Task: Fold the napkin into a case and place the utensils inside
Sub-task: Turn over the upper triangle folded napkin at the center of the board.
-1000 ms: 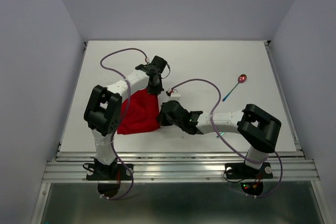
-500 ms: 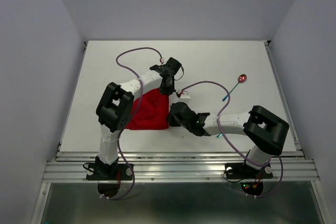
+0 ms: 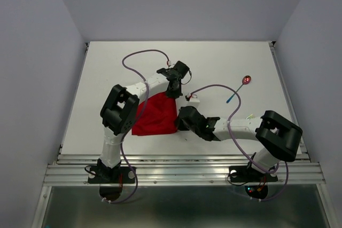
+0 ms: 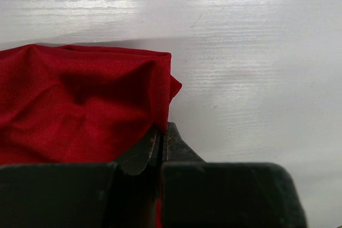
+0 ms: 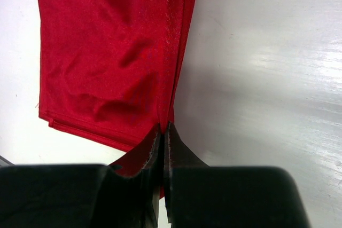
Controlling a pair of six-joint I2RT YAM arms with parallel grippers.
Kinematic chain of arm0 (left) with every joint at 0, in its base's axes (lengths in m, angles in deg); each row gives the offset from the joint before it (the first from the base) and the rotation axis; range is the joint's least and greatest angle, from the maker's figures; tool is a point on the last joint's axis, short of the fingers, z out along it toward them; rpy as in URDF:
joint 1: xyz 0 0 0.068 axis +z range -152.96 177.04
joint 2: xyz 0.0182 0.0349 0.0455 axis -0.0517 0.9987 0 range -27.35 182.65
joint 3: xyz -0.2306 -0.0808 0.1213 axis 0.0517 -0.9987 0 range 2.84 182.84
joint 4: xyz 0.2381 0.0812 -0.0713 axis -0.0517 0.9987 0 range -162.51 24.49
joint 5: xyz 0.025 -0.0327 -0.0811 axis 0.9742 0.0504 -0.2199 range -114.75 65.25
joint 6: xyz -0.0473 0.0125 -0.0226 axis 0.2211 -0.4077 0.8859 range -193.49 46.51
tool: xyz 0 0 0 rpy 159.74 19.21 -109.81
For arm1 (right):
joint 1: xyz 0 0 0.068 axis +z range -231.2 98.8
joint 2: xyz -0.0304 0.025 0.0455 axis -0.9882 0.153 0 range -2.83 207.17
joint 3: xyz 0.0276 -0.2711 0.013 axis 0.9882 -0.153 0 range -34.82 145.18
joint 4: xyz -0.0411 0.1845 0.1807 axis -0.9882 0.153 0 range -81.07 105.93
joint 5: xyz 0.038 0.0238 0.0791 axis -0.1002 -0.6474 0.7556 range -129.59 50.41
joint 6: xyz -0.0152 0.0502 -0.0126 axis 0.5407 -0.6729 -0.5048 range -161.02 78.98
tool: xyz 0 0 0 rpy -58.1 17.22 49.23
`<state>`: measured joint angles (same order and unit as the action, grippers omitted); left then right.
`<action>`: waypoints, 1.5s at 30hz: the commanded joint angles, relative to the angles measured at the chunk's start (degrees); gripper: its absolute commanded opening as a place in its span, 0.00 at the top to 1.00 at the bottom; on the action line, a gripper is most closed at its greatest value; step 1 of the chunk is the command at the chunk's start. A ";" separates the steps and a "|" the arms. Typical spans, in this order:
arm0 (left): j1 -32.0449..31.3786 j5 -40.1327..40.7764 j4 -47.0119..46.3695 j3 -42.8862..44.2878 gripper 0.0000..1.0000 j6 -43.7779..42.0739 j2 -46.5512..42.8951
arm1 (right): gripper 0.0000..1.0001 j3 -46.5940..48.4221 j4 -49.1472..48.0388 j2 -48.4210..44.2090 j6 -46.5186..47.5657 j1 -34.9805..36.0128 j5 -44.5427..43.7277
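Lying on the white table a bit left of centre and toward the near edge, the napkin is plain bright red cloth, folded to a broad wrinkled four-sided patch, not a narrow pocket yet. The left gripper sits at its far right corner and the right gripper at its near right corner, so both arms meet along the cloth's right edge. The spoon, with a shiny red bowl and a thin handle ending in a blue tip, lies on bare table well apart to the right, touching nothing. The top view gives the layout only; the jaws are too small there to read. The left wrist view fills that in: the left gripper has its jaws pinched together on a bunched corner of the napkin, cloth puckered and lifted into a small ridge just ahead of the fingertips, with bare table beyond. The right wrist view shows the right gripper with jaws likewise nipped tight on the edge of the napkin, plus what neither other view shows: several stacked layer edges running along the cloth's right side and at the lower left corner, and soft creases across the top layer.
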<state>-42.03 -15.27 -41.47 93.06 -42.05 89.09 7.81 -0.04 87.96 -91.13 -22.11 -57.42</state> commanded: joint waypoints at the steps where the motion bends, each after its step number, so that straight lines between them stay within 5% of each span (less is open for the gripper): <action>1: 1.19 8.28 -10.48 5.06 1.00 0.29 -0.17 | 0.99 -0.80 3.17 -1.31 0.36 1.64 5.43; 4: 1.01 8.28 -9.95 5.76 1.00 0.72 0.45 | 0.94 -0.80 3.17 -0.96 0.27 1.11 5.35; 6: 1.01 8.37 -9.78 5.94 1.00 0.90 0.63 | 0.69 -0.97 3.17 -1.13 0.27 1.11 5.26; 15: 0.75 8.10 -7.50 8.66 1.00 1.78 3.87 | 0.32 -2.02 4.39 -2.80 -0.60 1.11 3.06; 29: -0.13 4.94 -6.79 12.35 1.00 0.73 8.01 | 0.25 -8.53 13.54 -18.45 -1.05 -5.65 -5.03; 32: -0.30 3.98 -6.61 12.97 0.89 0.46 8.71 | 0.25 -9.32 15.55 -20.82 -0.87 -6.88 -5.99; 37: -0.39 3.09 -7.84 12.35 0.49 0.20 7.31 | 0.25 -10.99 16.97 -22.75 -1.75 -8.64 -6.26; 42: -0.48 2.22 -8.55 12.27 0.30 -0.41 5.20 | 0.25 -12.05 17.67 -23.81 -2.36 -9.78 -5.99; 45: -0.57 1.86 -8.81 12.35 0.27 -0.85 3.97 | 0.25 -11.87 17.94 -24.33 -1.84 -10.40 -6.26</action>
<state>-42.14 -13.17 -49.25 103.20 -41.78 98.14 -4.14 17.51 65.51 -92.51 -31.66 -61.66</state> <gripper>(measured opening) 0.724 0.753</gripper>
